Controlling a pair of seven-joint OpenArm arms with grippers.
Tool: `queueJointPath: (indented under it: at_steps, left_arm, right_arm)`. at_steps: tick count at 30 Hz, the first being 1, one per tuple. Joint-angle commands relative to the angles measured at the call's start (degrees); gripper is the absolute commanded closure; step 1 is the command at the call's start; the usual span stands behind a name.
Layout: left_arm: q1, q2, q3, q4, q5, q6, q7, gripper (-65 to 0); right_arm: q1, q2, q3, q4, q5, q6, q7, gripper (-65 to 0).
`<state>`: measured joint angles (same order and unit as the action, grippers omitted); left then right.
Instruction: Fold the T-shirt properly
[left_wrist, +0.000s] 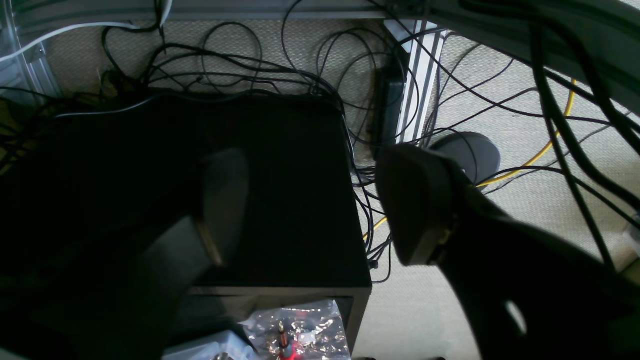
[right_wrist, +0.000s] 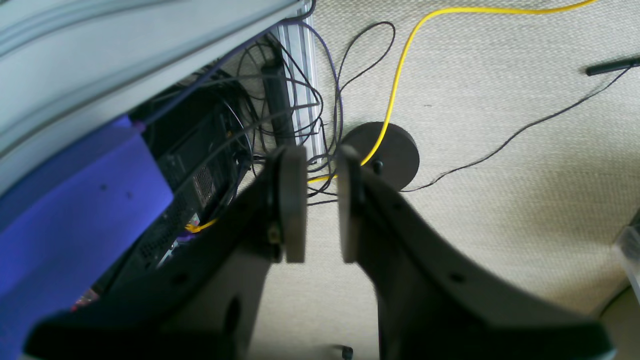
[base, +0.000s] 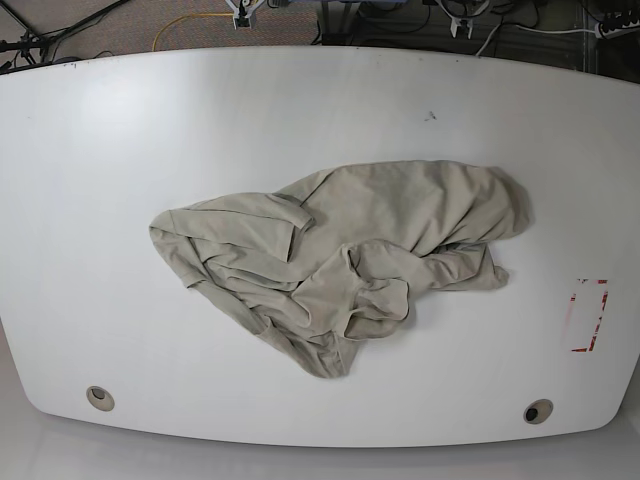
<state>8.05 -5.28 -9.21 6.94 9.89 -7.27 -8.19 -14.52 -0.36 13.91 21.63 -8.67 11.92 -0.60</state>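
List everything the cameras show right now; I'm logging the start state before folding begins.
T-shirt: one, khaki-beige, crumpled in a heap at the middle of the table.
Table: one, white, fills the base view.
Red outline mark: one, on the table's right edge in the base view.
Round holes: two, near the table's front corners.
Yellow cable: one, on the beige carpet.
Black cables: many, tangled on the carpet.
Round black base: one, on the carpet.
Black box: one, on the floor among the cables.
Left gripper: black, jaws wide apart, empty, over the floor.
Right gripper: black, jaws narrowly apart, empty, over the carpet.
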Motion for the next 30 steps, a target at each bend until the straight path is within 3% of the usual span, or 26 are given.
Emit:
queueJointPath:
  at_steps: [1, 30]
  left_arm:
    - [0.94, -0.17, -0.24, 1.23, -0.41, -0.03, 0.01, -41.5]
    - [2.47, -0.60, -0.30, 4.13, -0.48, 0.28, 0.00, -40.9]
  right_arm:
    - [-0.62, 0.21, 0.22, -0.62, 0.06, -0.06, 0.40, -7.8]
    - [-1.41, 0.11, 0.35, 1.68, -0.08, -0.09, 0.31, -7.6]
